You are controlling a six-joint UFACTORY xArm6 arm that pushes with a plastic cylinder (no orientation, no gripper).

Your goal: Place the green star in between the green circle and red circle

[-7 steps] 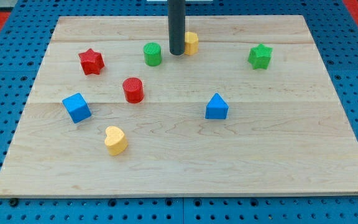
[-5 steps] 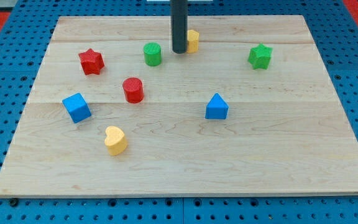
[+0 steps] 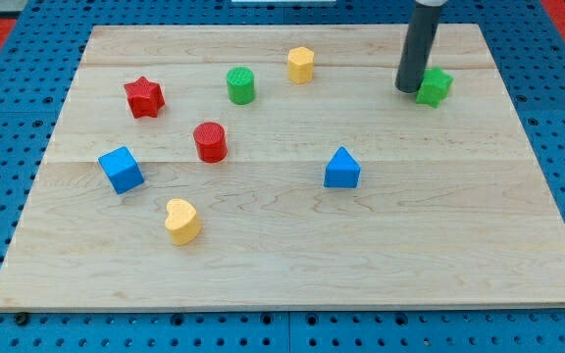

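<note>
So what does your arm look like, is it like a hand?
No hand at all. What shows is a straight, round rod, dark grey and smooth, with no cables, markings or fingers on it. It runs up out of the view's top, so the arm behind it is hidden. My tip is its plain, blunt lower end, beside the green star.

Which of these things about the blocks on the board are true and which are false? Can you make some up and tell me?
1. My tip is right beside the green star, on its left in the view. True.
2. The green star sits between the green circle and the red circle. False: it is far off at the view's right.
3. The yellow heart is nearer the view's bottom than the blue cube. True.
4. The red star is touching the blue triangle. False: they are far apart.
</note>
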